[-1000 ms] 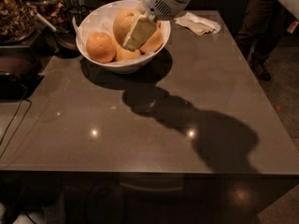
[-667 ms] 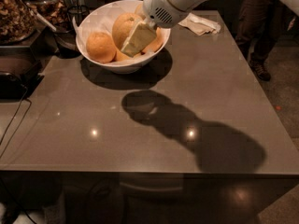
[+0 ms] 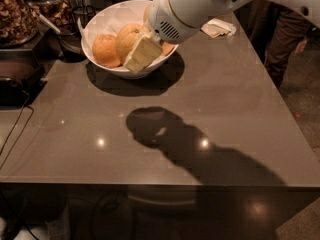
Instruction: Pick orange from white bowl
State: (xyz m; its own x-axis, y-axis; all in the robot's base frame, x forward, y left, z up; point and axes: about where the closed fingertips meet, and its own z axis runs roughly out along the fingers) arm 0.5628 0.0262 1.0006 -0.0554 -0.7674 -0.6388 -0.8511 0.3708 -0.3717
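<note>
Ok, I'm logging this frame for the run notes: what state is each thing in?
white bowl: upright on the table, holding oranges.
oranges: one lifted in the gripper, the rest in the bowl.
end effector: raised above the bowl, holding an orange.
napkin: crumpled, by the table's far edge.

My end effector [image 3: 137,60] is raised over the front of the white bowl [image 3: 111,18]. It is in front of the oranges. The left orange [image 3: 105,49] sits by the bowl's wall. The middle orange [image 3: 128,38] is just beside it, held in my end effector. My white arm [image 3: 195,6] comes in from the top right. The bowl sits at the back of the dark bench [image 3: 240,99]. My shadow [image 3: 170,139] lies on the bench. A napkin [image 3: 218,28] lies near the bowl.
</note>
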